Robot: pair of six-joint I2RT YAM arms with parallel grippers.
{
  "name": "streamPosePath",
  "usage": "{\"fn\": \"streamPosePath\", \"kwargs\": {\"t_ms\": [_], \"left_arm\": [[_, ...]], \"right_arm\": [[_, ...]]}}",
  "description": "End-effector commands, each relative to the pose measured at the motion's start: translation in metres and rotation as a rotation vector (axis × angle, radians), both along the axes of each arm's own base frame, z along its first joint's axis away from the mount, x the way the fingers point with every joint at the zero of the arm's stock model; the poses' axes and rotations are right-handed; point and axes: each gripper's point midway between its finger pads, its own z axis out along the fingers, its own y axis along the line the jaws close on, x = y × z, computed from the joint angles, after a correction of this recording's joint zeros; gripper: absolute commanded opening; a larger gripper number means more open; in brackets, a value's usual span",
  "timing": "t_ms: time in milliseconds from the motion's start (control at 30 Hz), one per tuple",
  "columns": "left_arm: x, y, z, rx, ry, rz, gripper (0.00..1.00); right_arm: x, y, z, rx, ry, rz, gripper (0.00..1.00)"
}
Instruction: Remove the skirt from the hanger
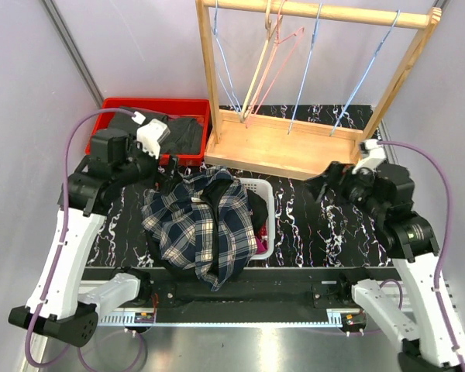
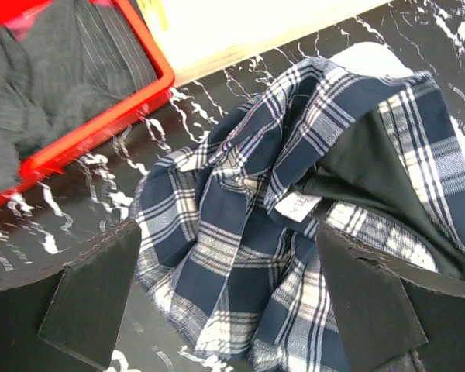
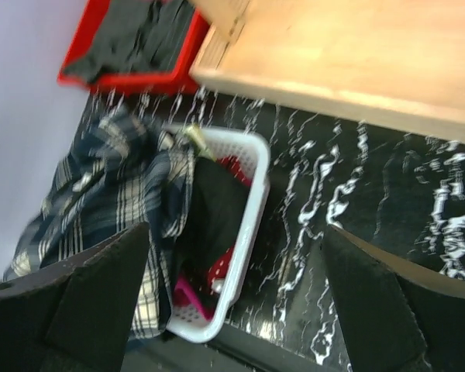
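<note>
Skirt (image 1: 192, 225) lies heaped over the white basket (image 1: 263, 203) by the table's (image 1: 318, 225) near edge, off the rack (image 1: 294, 147) (hanger hidden in folds? can't tell), left fingers (image 2: 85, 302) and right fingers (image 3: 93, 294) spread empty, so removal looks finished and next is lifting both arms clear.

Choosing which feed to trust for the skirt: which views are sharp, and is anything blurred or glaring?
Top external: sharp and evenly lit, plaid skirt clear, with a bright sheen on the near metal strip. Left wrist: skirt folds crisp, red bin in the corner soft. Right wrist: blurred throughout, white basket smeared.
</note>
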Motion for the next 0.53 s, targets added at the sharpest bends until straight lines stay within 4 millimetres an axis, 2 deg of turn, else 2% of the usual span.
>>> {"fn": "streamPosePath", "kwargs": {"t_ms": [0,67,100,233,500], "left_arm": [[0.019,-0.001,0.002,-0.093,-0.035,0.104,0.99],[0.019,0.0,0.0,-0.088,-0.027,0.11,0.99],[0.018,0.001,0.001,-0.086,-0.026,0.113,0.99],[0.016,0.005,0.007,-0.071,-0.049,0.123,0.99],[0.016,0.009,0.0,-0.051,-0.044,0.138,0.99]], "right_arm": [[-0.007,0.044,0.014,-0.012,-0.053,0.15,1.0],[-0.002,0.048,0.013,-0.064,-0.053,0.134,1.0],[-0.002,0.061,0.014,-0.075,-0.042,0.172,1.0],[0.005,0.078,0.012,-0.078,-0.027,0.213,1.0],[0.001,0.084,0.018,-0.106,-0.078,0.228,0.99]]}}
